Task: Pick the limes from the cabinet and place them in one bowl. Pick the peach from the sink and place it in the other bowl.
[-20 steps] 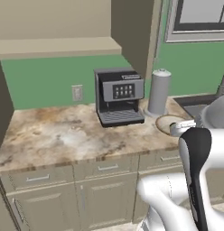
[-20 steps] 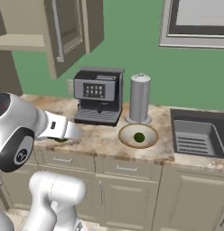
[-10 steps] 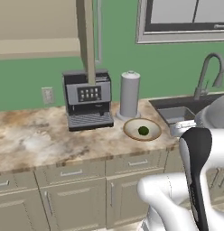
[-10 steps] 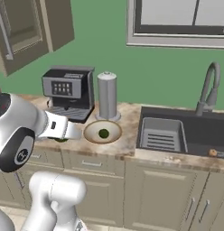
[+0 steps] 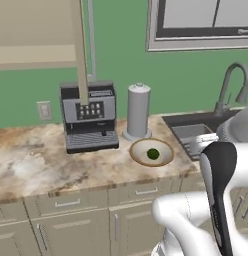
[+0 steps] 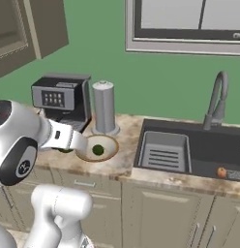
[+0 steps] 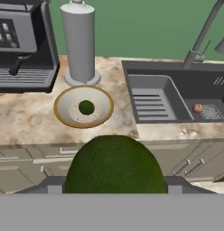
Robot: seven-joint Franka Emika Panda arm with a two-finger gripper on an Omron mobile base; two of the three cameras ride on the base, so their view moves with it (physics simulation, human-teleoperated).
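Limes: one small dark green ball (image 7: 114, 164) sits clamped in the tool (image 7: 114, 182); the other (image 7: 86, 107) rests in the shallow tan-rimmed bowl (image 7: 101, 117). Views have swung toward the dark grey sink (image 6: 199, 154).

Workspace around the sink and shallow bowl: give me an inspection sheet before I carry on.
Surface: marbled counter, beige drawers below.
Job's things: one lime lies in the tan-rimmed bowl; second lime sits in the pincer; peach lies in the sink.
Clutter: coffee machine, grey canister.
Grippers: pincer shut on the second lime.
Cables: nothing seen.
Surroundings: green wall, window, faucet, open cabinet door.
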